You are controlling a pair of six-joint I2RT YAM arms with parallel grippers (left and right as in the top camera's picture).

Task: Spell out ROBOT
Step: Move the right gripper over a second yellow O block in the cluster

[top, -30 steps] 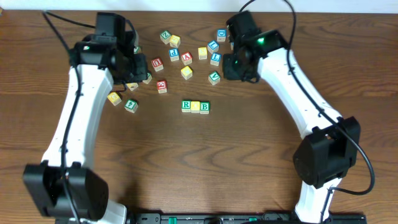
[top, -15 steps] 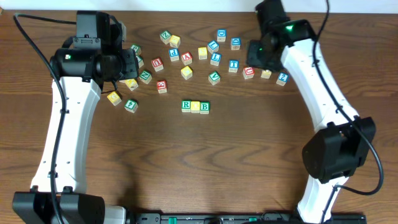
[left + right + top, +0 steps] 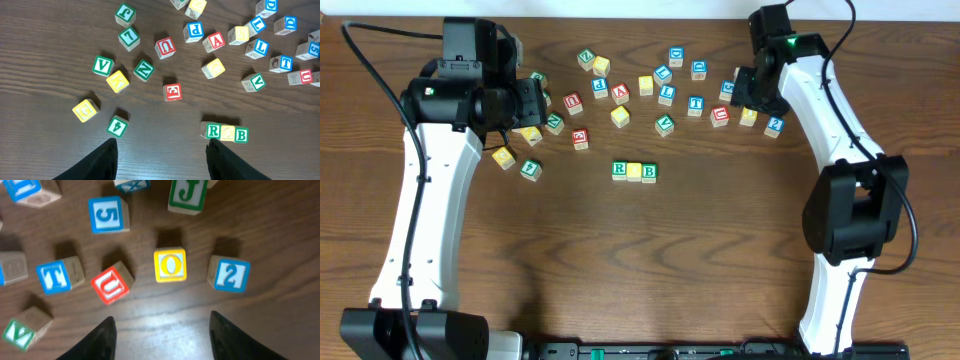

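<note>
Over the table (image 3: 720, 250) my left gripper (image 3: 161, 155) hangs spread and empty on the left side. My right gripper (image 3: 161, 330), likewise spread and holding nothing, hangs over the far right. At the centre R (image 3: 619, 170), a yellow cube (image 3: 634, 171) and B (image 3: 649, 172) touch in a row, so I judge three of five letters placed. Two are left: the O (image 3: 170, 265), just ahead of my right fingers between U (image 3: 112, 284) and 2 (image 3: 229, 274), and the T (image 3: 54, 276) beyond U.

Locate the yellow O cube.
Right wrist view, centre: the yellow O cube sits between the red U cube and blue 2 cube, just ahead of the right tool.
</note>
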